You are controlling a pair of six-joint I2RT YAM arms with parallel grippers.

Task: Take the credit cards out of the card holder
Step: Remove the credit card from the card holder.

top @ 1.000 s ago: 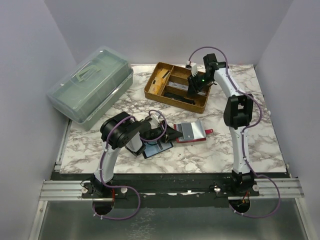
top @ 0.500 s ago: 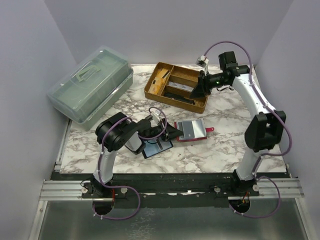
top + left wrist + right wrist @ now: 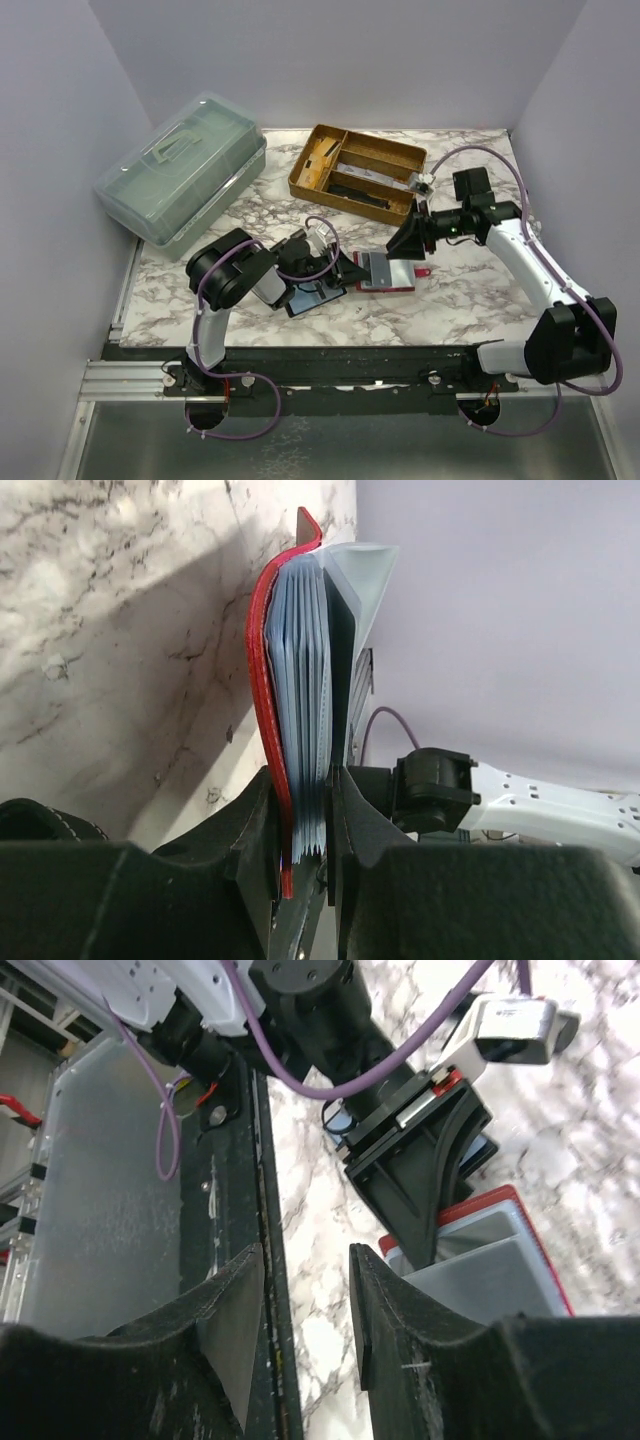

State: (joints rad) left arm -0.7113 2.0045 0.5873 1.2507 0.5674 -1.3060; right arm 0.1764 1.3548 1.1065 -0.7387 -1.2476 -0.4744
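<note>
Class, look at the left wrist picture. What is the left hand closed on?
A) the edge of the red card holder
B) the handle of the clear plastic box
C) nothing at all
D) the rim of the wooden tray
A: the left hand has a finger on each side of the red card holder, clamping one edge together with the pale blue leaves inside it.

My left arm (image 3: 212, 300) sits low, folded at the elbow, with the wrist pointing to my right. My left gripper (image 3: 300, 810) is clamped on the card holder (image 3: 262, 680), one finger against each outer face. My right arm (image 3: 535, 275) bends inward and low. My right gripper (image 3: 305, 1295) has its fingers parted, with nothing between them.
</note>
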